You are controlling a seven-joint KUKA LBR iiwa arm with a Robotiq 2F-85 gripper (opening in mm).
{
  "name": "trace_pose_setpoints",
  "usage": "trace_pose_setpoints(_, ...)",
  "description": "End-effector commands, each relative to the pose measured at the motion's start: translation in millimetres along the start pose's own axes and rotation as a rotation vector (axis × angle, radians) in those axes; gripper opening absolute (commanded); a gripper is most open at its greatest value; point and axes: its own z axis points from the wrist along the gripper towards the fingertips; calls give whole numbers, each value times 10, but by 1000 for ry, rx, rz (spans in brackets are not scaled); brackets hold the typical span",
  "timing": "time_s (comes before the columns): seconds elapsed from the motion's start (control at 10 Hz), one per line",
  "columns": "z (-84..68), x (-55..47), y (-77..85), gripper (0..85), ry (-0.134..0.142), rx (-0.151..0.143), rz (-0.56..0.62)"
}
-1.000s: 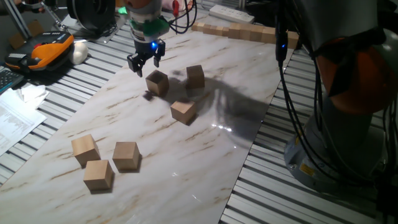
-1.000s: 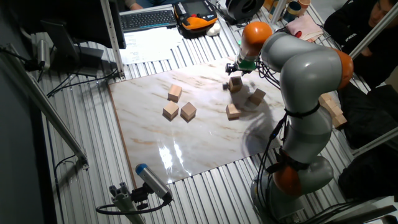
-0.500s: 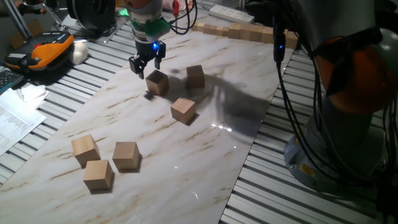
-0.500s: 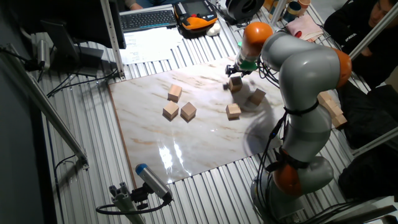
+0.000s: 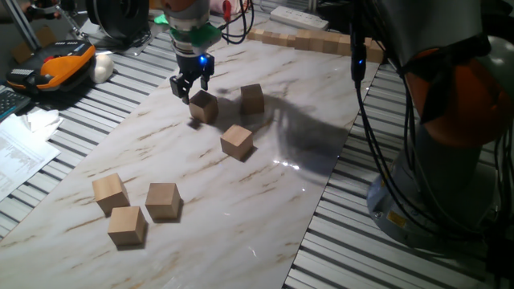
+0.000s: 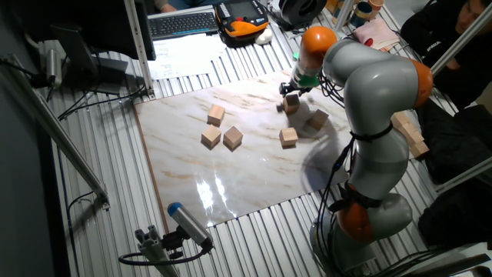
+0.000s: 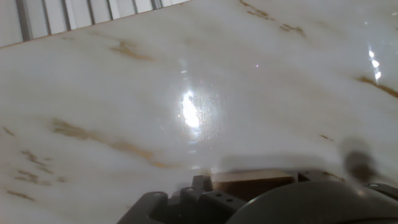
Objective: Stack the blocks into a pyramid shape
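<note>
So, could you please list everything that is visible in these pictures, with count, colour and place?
blocks: six, light tan; three in a near group, three in a far group, one of them right under the claw
slab: one, white marble with brown veins, on the table
table: one, grey ribbed metal
joined row of cubes: one, tan, beyond the slab's far edge
pendant: one, orange and black, on the table left of the slab
keyboard: one, black, beyond the slab
papers: white, at the left edge
arm: one, grey with orange joints
claw: one, black, open, over the far block
</note>
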Motion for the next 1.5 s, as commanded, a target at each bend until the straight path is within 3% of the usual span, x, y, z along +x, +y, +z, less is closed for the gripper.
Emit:
trace_pose_setpoints(0.0,22,32,-2,680,-6,1,3)
trace_pose_setpoints(0.2,87,136,16,680,-27,-6,7)
trace_pose_setpoints(0.3,105,144,16,680,-14,-37,-8)
trace_pose_setpoints(0.4,110,132,11,340,-6,-42,-20)
trace_pose_setpoints(0.6,96,88,-18,0,32,-61,-69)
trace_pose_setpoints(0.9,36,201,102,0,30,-26,-31)
trace_pose_setpoints(1.4,-87,602,449,0,0,-39,15)
